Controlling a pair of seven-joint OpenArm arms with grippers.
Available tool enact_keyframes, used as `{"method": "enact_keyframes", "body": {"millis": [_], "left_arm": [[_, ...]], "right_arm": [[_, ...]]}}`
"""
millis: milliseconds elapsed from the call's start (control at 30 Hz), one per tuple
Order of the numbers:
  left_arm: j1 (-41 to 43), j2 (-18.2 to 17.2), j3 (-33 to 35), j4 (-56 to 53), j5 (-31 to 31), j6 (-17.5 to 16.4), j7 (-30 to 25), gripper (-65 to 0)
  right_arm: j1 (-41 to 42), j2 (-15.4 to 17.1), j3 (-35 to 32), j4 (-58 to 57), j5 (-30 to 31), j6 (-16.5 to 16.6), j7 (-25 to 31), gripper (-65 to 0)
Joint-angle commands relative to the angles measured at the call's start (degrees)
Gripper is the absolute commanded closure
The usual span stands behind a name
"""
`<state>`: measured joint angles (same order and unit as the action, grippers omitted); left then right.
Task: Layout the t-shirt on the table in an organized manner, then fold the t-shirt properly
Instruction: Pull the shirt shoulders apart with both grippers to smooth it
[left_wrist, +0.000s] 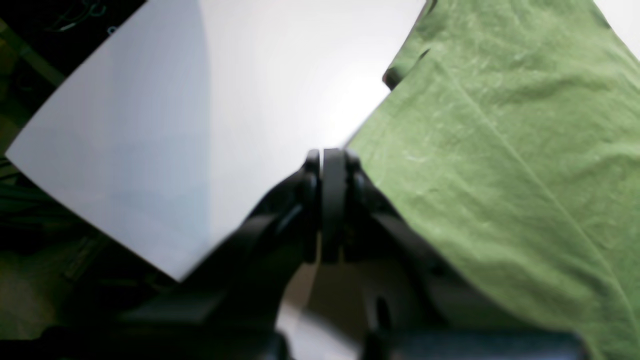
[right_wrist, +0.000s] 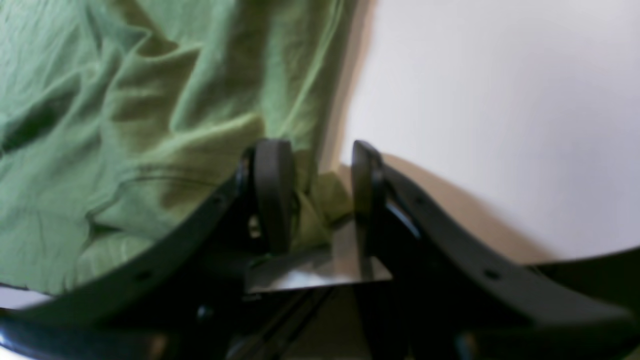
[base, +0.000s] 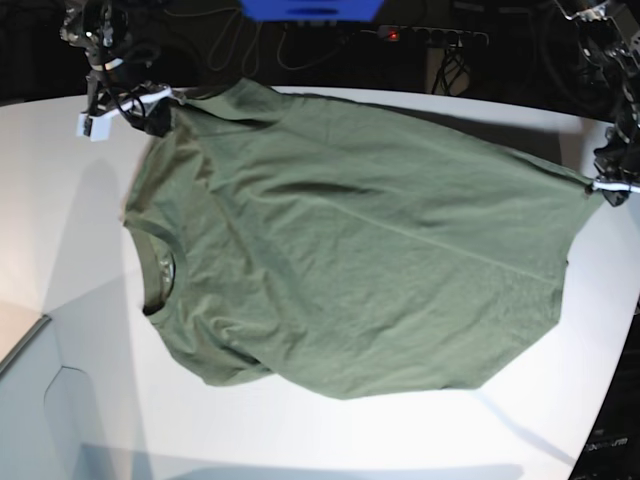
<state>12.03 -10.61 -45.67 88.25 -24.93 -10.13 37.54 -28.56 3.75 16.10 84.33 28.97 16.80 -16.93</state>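
Observation:
The olive-green t-shirt (base: 350, 250) lies spread across the white table (base: 80, 200), collar to the left and hem to the right. My right gripper (base: 150, 105) is open around a shoulder at the back left. In the right wrist view a bunch of t-shirt (right_wrist: 125, 100) fabric sits between the parted fingers of the right gripper (right_wrist: 319, 150). My left gripper (base: 605, 185) is at the far right, where the hem is pulled into a point. In the left wrist view the left gripper (left_wrist: 332, 152) is shut, with the edge of the t-shirt (left_wrist: 500, 150) meeting its tips.
Dark cables and a power strip (base: 430, 35) run behind the table's back edge. The table's curved edge (base: 610, 350) falls away at the right. A table corner (left_wrist: 175, 277) shows close below the left gripper, with dark floor beyond.

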Motion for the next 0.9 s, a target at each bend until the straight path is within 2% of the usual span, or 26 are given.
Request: {"method": "enact_keyframes", "body": {"millis": [0, 133, 333, 867], "left_arm": [[-0.3, -0.9, -0.4, 1.0, -0.3, 0.0, -0.9, 0.0], [0.0, -0.9, -0.4, 1.1, -0.3, 0.0, -0.8, 0.0], [0.1, -0.6, -0.4, 1.0, -0.3, 0.0, -0.8, 0.0], [0.5, -0.6, -0.4, 0.5, -0.3, 0.0, -1.2, 0.0]], "right_arm": [[-0.5, 0.2, 0.1, 0.8, 0.0, 0.7, -0.3, -20.4], [-0.9, 0.0, 0.4, 5.6, 0.1, 0.7, -0.3, -21.8], [-1.6, 0.0, -0.4, 12.0, 0.0, 0.7, -0.6, -37.3], [-1.2, 0.0, -1.8, 3.1, -0.1, 0.6, -0.6, -38.0]]}}
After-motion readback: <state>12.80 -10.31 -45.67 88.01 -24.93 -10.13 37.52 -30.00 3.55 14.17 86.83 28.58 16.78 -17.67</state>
